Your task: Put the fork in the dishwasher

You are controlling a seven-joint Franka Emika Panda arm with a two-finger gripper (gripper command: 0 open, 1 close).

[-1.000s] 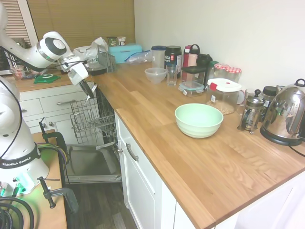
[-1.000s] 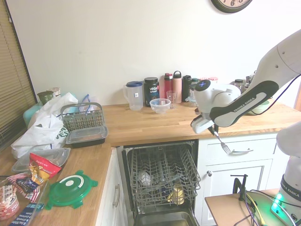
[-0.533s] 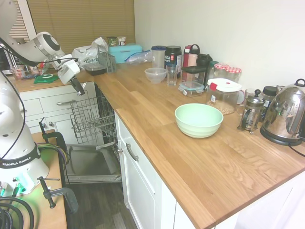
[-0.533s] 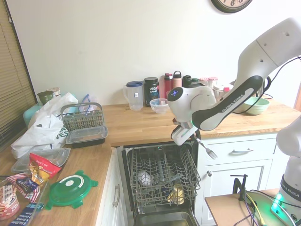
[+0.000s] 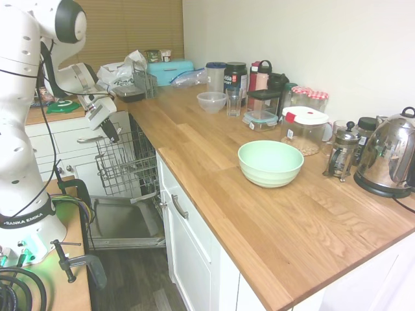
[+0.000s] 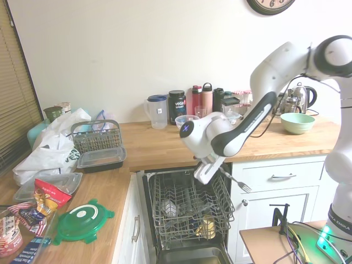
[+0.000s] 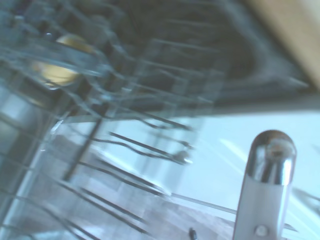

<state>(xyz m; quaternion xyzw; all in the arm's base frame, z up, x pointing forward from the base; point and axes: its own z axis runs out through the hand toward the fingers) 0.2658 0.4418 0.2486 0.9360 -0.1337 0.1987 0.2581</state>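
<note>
Claw (image 6: 213,168) is pinching the fork (image 6: 235,180) by the handle, fingers pressed onto it. The fork angles down and out from the claw, tines at the low end, hanging above the right side of the dishwasher (image 6: 190,212) rack, near the rack's upper edge and clear of the wires.

Dishwasher is open: door dropped flat (image 5: 123,223), grey wire rack (image 5: 123,162) pulled out. A few items sit in the rack, including something yellow (image 6: 207,225).

First exterior view: claw (image 5: 110,129) is over the rack just off the desk (image 5: 259,214) front edge; the fork is too thin to pick out there.

Wrist view is blurred: rack wires and a shiny rounded metal end (image 7: 270,155) rising from the bottom edge.

Mint-green bowl (image 5: 270,162) sits on the desk, well apart from the claw.
</note>
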